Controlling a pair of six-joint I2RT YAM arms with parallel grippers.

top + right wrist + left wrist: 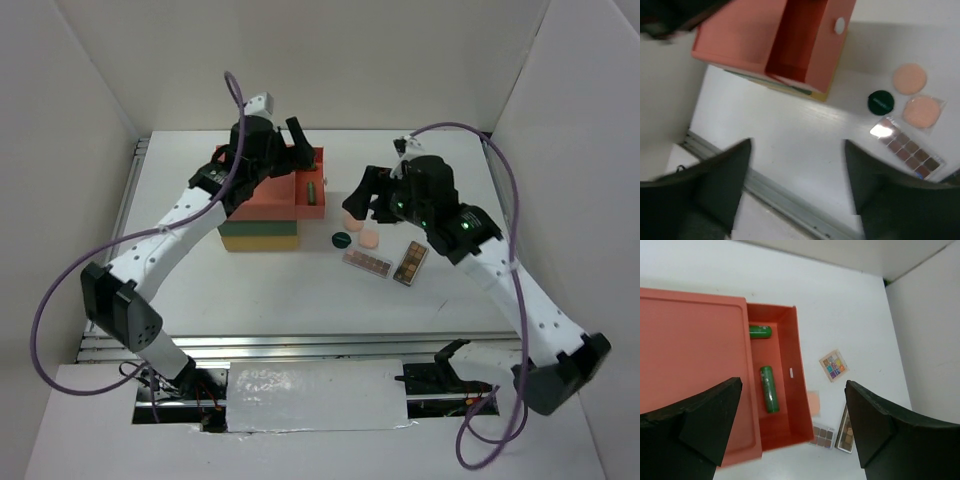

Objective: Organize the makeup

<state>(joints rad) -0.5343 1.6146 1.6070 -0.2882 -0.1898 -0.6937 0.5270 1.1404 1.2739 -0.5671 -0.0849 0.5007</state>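
The orange top drawer is pulled open to the right, with a green tube lying in it. The left wrist view shows two green tubes in that drawer. On the table to its right lie a dark-green disc, two peach puffs and two long brownish palettes. A small square palette shows only in the left wrist view. My left gripper hangs open and empty above the drawer. My right gripper is open and empty above the puffs.
The stacked drawer box stands left of centre, with green and yellow layers under the orange one. White walls close in the table at the back and both sides. A metal rail runs along the table's near edge.
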